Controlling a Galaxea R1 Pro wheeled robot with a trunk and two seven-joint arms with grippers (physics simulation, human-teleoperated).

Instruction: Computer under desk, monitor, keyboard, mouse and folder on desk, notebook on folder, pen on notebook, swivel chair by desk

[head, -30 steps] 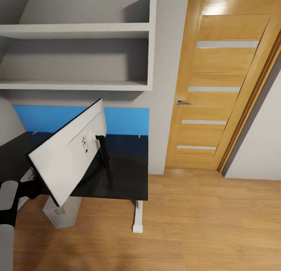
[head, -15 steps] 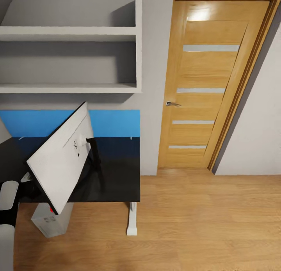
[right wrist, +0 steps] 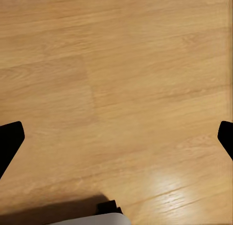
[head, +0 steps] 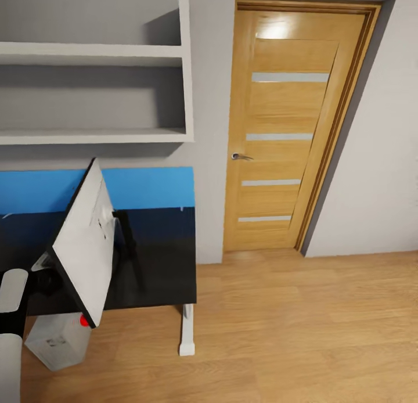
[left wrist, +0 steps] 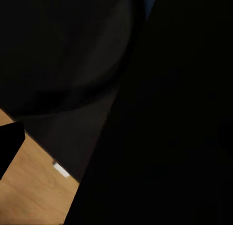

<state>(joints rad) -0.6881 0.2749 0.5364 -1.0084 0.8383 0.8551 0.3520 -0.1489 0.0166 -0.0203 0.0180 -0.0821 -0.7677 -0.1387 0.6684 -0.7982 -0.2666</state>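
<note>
The monitor (head: pixel 87 240) hangs tilted over the desk (head: pixel 159 263), white back toward me, with a red dot at its lower corner. Its slim black stand (head: pixel 130 249) slants out over the black top. My left gripper (head: pixel 45 278) is open by the monitor's lower edge at the near left; in the left wrist view the dark monitor (left wrist: pixel 160 113) lies right against the camera. The silver-grey computer (head: pixel 55 340) stands on the floor under the desk. My right gripper (right wrist: pixel 116 137) is open over bare wooden floor, holding nothing.
The desk's white leg (head: pixel 186 330) stands at its right end, its blue back panel (head: pixel 148 187) along the wall. Grey wall shelves (head: pixel 98 136) hang above. An oak door (head: pixel 278 141) is shut at right, with open wooden floor (head: pixel 302 327) before it.
The view has swung, shifting door and desk leftward in the picture. The monitor has turned more edge-on, and its red dot now shows.
</note>
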